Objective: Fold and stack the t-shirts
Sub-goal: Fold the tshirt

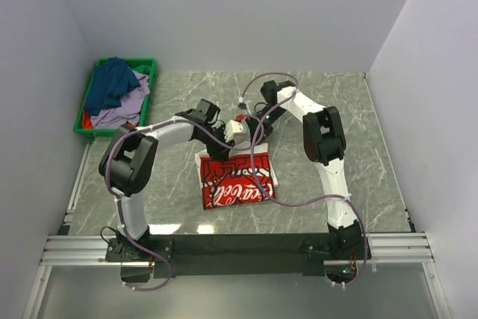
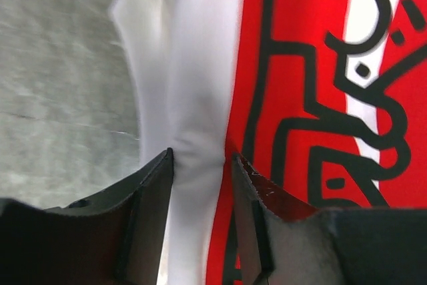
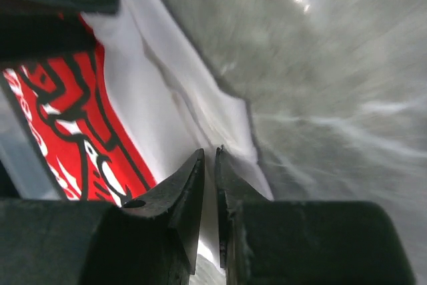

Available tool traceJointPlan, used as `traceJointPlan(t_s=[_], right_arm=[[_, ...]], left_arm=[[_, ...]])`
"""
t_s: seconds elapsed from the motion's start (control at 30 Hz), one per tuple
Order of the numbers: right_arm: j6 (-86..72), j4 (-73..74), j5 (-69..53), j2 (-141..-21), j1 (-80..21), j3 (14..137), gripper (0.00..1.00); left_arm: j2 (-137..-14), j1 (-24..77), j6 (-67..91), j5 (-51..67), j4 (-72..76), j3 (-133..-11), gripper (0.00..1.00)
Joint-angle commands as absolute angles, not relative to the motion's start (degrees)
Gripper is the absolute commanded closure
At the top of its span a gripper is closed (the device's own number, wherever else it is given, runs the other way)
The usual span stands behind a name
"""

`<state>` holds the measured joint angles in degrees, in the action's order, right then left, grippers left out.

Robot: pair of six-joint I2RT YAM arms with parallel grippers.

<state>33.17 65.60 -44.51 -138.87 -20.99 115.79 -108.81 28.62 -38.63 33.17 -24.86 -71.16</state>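
Note:
The white t-shirt (image 1: 235,184) with a big red print lies folded in the middle of the table. Both grippers meet at its far edge. In the left wrist view my left gripper (image 2: 200,155) (image 1: 230,135) is part open over a ridge of white cloth (image 2: 200,65) beside the red print. My right gripper (image 3: 210,151) (image 1: 255,126) has its jaws almost together on a thin white fold (image 3: 153,111) at the shirt's edge. The dark blue t-shirt (image 1: 112,84), a lavender one (image 1: 128,106) and a bit of red one (image 1: 88,119) lie heaped in the crate.
The green crate (image 1: 127,60) stands at the back left corner against the wall. Grey walls close in the marble table (image 1: 351,155) on three sides. Both arms arch over the table's middle, their cables looping above the shirt.

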Motion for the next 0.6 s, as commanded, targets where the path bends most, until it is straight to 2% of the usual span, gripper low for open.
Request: traceJointPlan(t_s=[0.0,0.17,0.27,0.57], right_arm=[[35.77,69.26,-46.23,-135.98,-21.09,109.71,0.81],[37.00,68.38,-47.28,-129.65,-21.01,99.42,0.82],[37.09,68.73,-47.73,-126.84,-20.83,98.79,0.82],[29.53,66.44,-51.68,-132.08,-20.13,111.16,0.76]], left_arm=[[-104.77,30.14,-43.50,35.94,-27.59,-67.95,0.55],[-99.23,30.41,-48.42,39.37,-30.49,-64.60,0.56],[-97.12,30.41,-47.99,40.96,-31.73,-65.39,0.55],[-97.82,30.41,-46.23,39.81,-29.44,-68.72,0.49]])
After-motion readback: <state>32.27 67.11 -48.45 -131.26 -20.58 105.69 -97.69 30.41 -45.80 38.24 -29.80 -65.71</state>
